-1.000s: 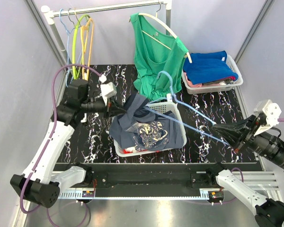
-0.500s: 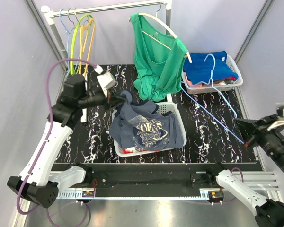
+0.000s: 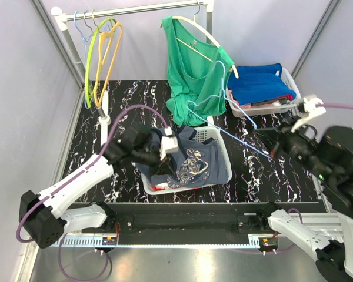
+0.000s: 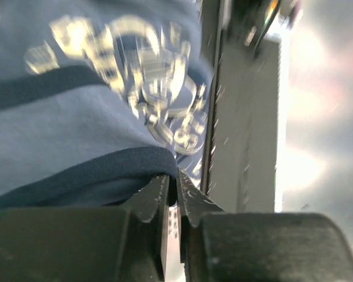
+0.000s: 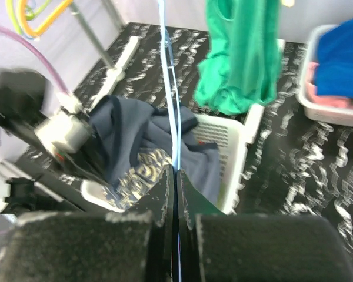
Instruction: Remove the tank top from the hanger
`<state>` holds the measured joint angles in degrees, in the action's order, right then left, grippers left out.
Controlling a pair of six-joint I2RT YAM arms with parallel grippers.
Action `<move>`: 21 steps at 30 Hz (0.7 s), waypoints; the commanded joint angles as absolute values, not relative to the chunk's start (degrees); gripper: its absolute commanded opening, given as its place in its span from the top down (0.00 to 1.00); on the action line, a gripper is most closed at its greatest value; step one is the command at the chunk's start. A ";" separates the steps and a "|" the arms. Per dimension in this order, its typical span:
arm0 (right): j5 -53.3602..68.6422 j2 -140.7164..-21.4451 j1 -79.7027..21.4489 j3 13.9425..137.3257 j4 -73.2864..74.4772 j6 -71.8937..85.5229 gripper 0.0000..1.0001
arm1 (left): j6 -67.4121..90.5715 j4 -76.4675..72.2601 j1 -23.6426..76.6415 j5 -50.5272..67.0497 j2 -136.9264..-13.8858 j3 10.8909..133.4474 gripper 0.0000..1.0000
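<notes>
The navy tank top with a pale print lies draped over the white basket. My left gripper is low over the basket's left side, shut on the top's dark hem; its tips nearly touch. My right gripper is shut on a light blue wire hanger, held bare to the right of the basket, its hook up by the green top. In the right wrist view the hanger runs straight out from the closed jaws above the tank top.
A green tank top hangs on a wooden hanger from the rack at the back. Yellow, orange and blue hangers hang at the rack's left. A white bin of folded clothes stands at the back right.
My left gripper came down and right from beside the basket onto it, carrying the navy top. My right gripper swung the blue hanger back toward the rack, clear of the top.
</notes>
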<state>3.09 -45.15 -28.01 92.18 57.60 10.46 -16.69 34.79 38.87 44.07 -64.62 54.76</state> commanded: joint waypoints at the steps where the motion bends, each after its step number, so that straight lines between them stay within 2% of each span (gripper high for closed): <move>1: 8.52 -47.72 -27.86 93.07 46.94 12.13 1.00 | -21.97 35.51 41.83 28.32 -65.91 50.46 0.86; 6: 13.87 -52.98 -27.86 95.09 38.61 13.53 1.00 | -21.35 35.95 44.20 20.22 -70.05 48.69 0.84; 7: 14.23 -53.87 -27.86 95.71 37.19 13.97 1.00 | -21.88 35.95 44.56 19.87 -70.14 48.52 0.74; 9: 15.64 -57.19 -27.86 96.41 33.25 14.68 1.00 | -24.33 35.95 46.48 17.33 -70.31 47.82 0.44; 10: 15.99 -58.35 -27.86 97.20 32.00 14.76 1.00 | -25.13 35.86 47.10 16.18 -70.31 47.81 0.02; 15: 17.49 -66.70 -27.86 100.45 27.07 14.94 1.00 | -24.53 35.68 47.90 9.85 -65.66 51.05 0.01; 18: 16.70 -71.09 -27.86 104.75 27.42 13.45 1.00 | -22.24 38.13 47.99 2.83 -65.04 58.16 0.01; 21: 15.13 -74.35 -27.95 107.74 27.60 12.04 1.00 | -26.18 43.41 47.90 0.97 -63.73 65.55 0.01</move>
<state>15.81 -72.01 -28.01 102.10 31.53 13.78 -23.03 41.76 48.10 9.08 -67.07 55.18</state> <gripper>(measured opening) 0.011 0.985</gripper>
